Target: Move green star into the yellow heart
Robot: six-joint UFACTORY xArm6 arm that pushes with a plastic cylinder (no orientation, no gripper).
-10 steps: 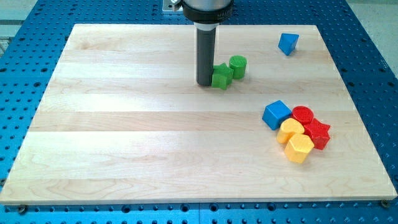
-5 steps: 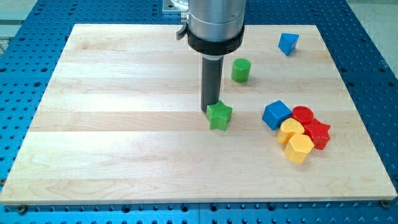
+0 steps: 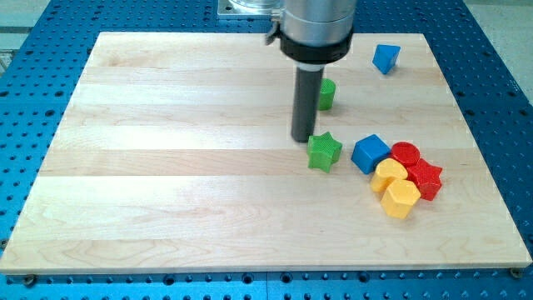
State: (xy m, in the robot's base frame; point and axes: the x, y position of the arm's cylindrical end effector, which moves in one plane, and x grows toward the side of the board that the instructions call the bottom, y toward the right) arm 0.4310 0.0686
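Camera view: bare board lies left of the green star (image 3: pixel 324 152); my tip (image 3: pixel 301 138), a gripperless rod, touches its upper-left, blue cube (image 3: pixel 371 153) just right.

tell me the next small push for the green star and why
Probably keep pushing toward the view's lower right. My tip sits at the upper left of the green star, and the yellow heart lies further right and a bit lower, with the blue cube close to the straight path.
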